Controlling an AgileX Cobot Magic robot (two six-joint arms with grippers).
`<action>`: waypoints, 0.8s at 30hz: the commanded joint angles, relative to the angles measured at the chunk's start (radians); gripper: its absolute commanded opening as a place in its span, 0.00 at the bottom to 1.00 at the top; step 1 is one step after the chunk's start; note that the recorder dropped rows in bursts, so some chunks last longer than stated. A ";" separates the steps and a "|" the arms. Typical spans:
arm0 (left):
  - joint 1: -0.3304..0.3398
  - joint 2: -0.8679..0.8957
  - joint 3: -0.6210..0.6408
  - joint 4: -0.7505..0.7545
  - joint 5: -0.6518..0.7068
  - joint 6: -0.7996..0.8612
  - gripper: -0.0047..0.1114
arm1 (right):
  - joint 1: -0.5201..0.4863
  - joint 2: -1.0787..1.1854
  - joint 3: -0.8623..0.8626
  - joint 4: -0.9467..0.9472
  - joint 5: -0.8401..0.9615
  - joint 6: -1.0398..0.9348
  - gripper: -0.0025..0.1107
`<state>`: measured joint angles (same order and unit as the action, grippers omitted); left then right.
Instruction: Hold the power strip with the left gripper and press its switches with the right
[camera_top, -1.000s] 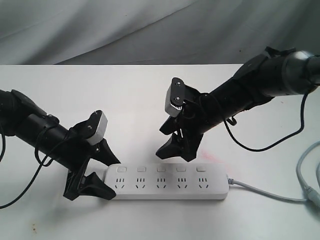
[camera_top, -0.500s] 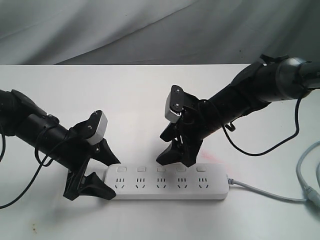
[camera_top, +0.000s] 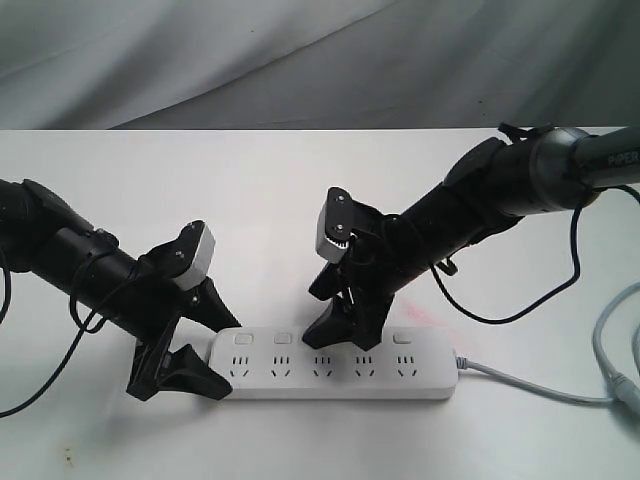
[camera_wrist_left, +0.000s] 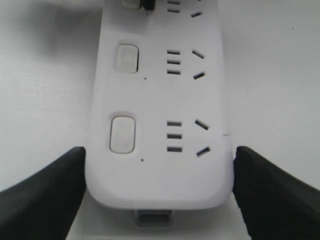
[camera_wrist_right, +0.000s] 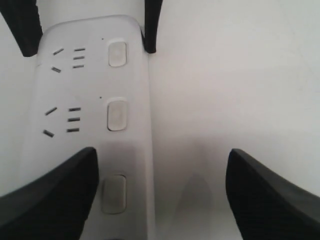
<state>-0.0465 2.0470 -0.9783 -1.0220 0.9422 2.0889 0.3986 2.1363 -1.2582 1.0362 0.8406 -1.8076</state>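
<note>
Exterior view: the long flat white plastic power strip (camera_top: 335, 365) is seen lying on the white tabletop (camera_top: 300, 200), its rounded left end clamped between the fingers of the black left pincer (camera_top: 230, 357). Over the last second the black right pincer (camera_top: 338, 343), spread wide and empty, has been brought down and leftward. 1 finger is now poised beside the 3rd of the 5 small white rounded-square switches (camera_top: 283, 339), counted from the held end. A press is judged imminent; contact cannot be confirmed.
</note>
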 joint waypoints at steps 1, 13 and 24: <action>-0.004 0.000 -0.004 0.008 -0.001 0.005 0.47 | -0.001 -0.005 0.005 0.018 0.000 -0.003 0.60; -0.004 0.000 -0.004 0.008 -0.001 0.005 0.47 | -0.001 -0.046 0.005 0.017 -0.044 0.002 0.60; -0.004 0.000 -0.004 0.008 -0.001 0.005 0.47 | -0.001 -0.002 0.005 -0.073 -0.074 0.063 0.60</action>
<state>-0.0465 2.0470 -0.9783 -1.0220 0.9422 2.0889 0.3986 2.1280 -1.2582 1.0168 0.7945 -1.7565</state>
